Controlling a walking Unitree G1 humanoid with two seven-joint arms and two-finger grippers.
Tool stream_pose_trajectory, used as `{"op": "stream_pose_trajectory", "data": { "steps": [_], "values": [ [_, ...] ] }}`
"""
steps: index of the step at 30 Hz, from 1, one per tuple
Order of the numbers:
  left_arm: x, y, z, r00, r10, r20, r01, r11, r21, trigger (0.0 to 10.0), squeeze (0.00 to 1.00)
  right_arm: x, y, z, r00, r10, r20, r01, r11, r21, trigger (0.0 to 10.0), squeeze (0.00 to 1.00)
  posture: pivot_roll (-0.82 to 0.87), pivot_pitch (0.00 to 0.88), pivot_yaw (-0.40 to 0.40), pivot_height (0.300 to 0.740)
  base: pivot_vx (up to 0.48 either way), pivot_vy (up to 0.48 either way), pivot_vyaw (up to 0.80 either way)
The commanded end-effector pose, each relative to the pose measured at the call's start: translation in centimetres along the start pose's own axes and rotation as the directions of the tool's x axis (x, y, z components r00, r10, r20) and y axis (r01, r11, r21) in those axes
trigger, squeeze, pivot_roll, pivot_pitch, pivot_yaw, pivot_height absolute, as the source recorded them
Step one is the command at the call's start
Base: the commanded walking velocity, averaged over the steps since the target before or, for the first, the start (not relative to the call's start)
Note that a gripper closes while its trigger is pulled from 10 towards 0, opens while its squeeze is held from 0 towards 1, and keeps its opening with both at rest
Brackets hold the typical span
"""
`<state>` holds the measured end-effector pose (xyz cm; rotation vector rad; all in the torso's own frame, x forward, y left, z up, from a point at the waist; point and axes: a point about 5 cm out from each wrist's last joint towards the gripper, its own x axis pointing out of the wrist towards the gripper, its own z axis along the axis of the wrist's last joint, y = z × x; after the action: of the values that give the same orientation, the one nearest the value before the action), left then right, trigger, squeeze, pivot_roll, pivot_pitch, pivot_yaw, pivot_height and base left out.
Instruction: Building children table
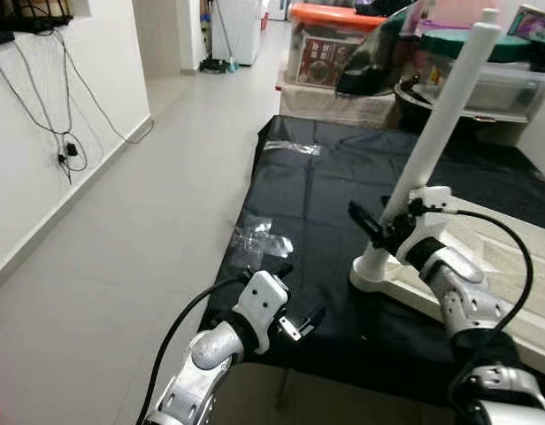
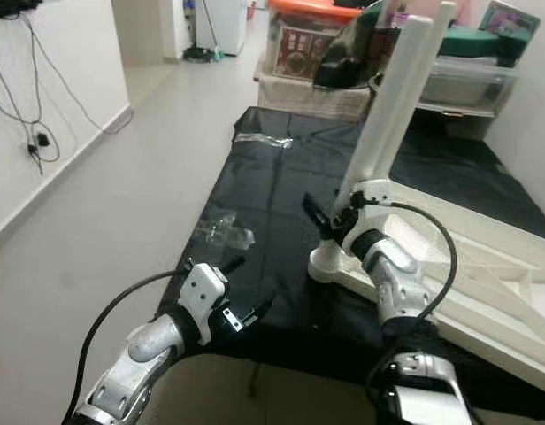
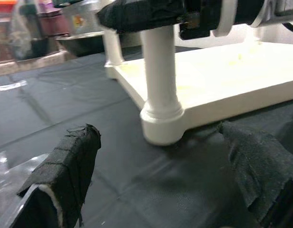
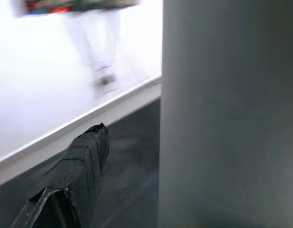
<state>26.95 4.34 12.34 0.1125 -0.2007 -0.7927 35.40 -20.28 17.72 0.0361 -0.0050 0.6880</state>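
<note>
Lying upside down on a black cloth, a white children's table top occupied the right side of the scene, its underside facing up. A white table leg rose from the socket at its near left corner, leaning slightly to the right toward its far end. The right gripper was against this leg low down, just above the socket; one black finger stuck out on the leg's left side, and in the right wrist view the leg stood close beside a single black finger (the other finger was hidden behind the leg, so I could not tell whether the grip was actually closed on it). The left gripper hung near the front edge of the cloth, left of the socket and apart from it, its two fingers spread wide and holding nothing. In the left wrist view the two padded fingers framed the leg's base from a short way off, with a second leg standing farther back along the same edge. A crumpled clear plastic wrapper lay on the cloth's left edge, and another piece lay farther away. Storage boxes stood beyond the cloth, and cables dangled down the white wall on the left.
</note>
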Motion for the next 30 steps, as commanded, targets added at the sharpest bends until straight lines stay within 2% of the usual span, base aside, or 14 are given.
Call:
{"op": "stream_pose_trajectory", "data": {
  "steps": [1,7,9,14,16,18,20,21,23,24,25,28,29,30],
  "values": [
    [0.0,-0.5,-0.3,1.000,-0.010,-0.009,0.010,1.000,-0.002,10.0,0.00,1.4,2.0,-0.5,0.981,0.190,-0.031,-0.189,0.982,0.024,10.0,0.00,0.15,0.000,-0.125,0.740,0.000,0.000,0.00],
    [-0.2,-0.5,-0.4,1.000,-0.008,-0.011,0.008,1.000,-0.001,10.0,0.00,2.3,4.1,-1.1,0.875,0.473,-0.101,-0.468,0.881,0.070,10.0,0.00,0.16,0.000,-0.132,0.740,0.000,0.000,0.00],
    [-0.3,-0.5,-0.4,1.000,-0.009,-0.012,0.009,1.000,-0.001,10.0,0.00,2.4,4.2,-1.5,0.870,0.479,-0.120,-0.473,0.878,0.074,0.4,0.00,0.16,0.000,-0.130,0.740,0.000,0.000,0.00],
    [-0.4,-0.4,-0.4,1.000,-0.009,-0.013,0.009,1.000,-0.002,10.0,0.00,2.8,3.9,-2.0,0.910,0.396,-0.126,-0.392,0.918,0.053,0.0,0.00,0.16,0.000,-0.128,0.740,0.000,0.000,0.00],
    [-0.4,-0.3,-0.4,1.000,-0.008,-0.014,0.008,1.000,-0.002,10.0,0.00,3.4,2.6,-2.2,0.978,0.172,-0.117,-0.173,0.985,0.001,0.0,0.00,0.15,0.000,-0.125,0.740,0.000,0.000,0.00],
    [-0.4,-0.3,-0.4,1.000,-0.008,-0.014,0.008,1.000,-0.002,10.0,0.00,3.4,2.3,-2.2,0.986,0.124,-0.109,-0.124,0.992,0.000,0.0,0.00,0.15,0.000,-0.125,0.740,0.000,0.000,0.00],
    [-0.4,-0.3,-0.3,1.000,-0.007,-0.015,0.007,1.000,-0.002,10.0,0.00,3.4,0.6,-1.7,0.991,-0.118,-0.061,0.119,0.993,0.013,0.0,0.00,0.15,0.000,-0.116,0.740,0.000,0.000,0.00],
    [-0.4,-0.3,-0.3,1.000,-0.007,-0.015,0.007,1.000,-0.002,10.0,0.00,3.4,0.6,-1.7,0.991,-0.118,-0.061,0.119,0.993,0.013,0.0,0.00,0.15,0.000,-0.116,0.740,0.000,0.000,0.00],
    [-0.4,-0.3,-0.3,1.000,-0.008,-0.016,0.008,1.000,-0.003,10.0,0.00,2.8,-1.4,-1.4,0.904,-0.426,-0.037,0.427,0.903,0.042,0.0,0.00,0.15,0.000,-0.116,0.740,0.000,0.000,0.00],
    [-0.4,-0.3,-0.3,1.000,-0.008,-0.016,0.008,1.000,-0.003,10.0,0.00,2.8,-1.4,-1.4,0.904,-0.426,-0.037,0.427,0.903,0.042,0.0,0.00,0.15,0.000,-0.116,0.740,0.000,0.000,0.00],
    [-0.4,-0.3,-0.3,1.000,-0.009,-0.016,0.009,1.000,-0.003,10.0,0.00,1.7,-2.6,-1.5,0.778,-0.627,-0.032,0.627,0.775,0.074,0.0,0.00,0.14,0.000,-0.109,0.740,0.000,0.000,0.00],
    [-0.4,-0.4,-0.4,1.000,-0.011,-0.018,0.011,1.000,-0.004,10.0,0.00,-1.7,-3.6,-2.3,0.382,-0.923,-0.033,0.920,0.377,0.112,0.0,0.00,0.14,0.000,-0.107,0.740,0.000,0.000,0.00],
    [-0.4,-0.4,-0.4,1.000,-0.011,-0.018,0.011,1.000,-0.004,10.0,0.00,-1.7,-3.6,-2.3,0.382,-0.923,-0.033,0.920,0.377,0.112,0.0,0.00,0.14,0.000,-0.107,0.740,0.000,0.000,0.00],
    [-0.4,-0.4,-0.4,1.000,-0.011,-0.018,0.011,1.000,-0.004,10.0,0.00,-2.2,-3.1,-2.6,0.316,-0.948,-0.035,0.942,0.309,0.131,0.0,0.00,0.14,0.000,-0.107,0.740,0.000,0.000,0.00]
  ]
}}
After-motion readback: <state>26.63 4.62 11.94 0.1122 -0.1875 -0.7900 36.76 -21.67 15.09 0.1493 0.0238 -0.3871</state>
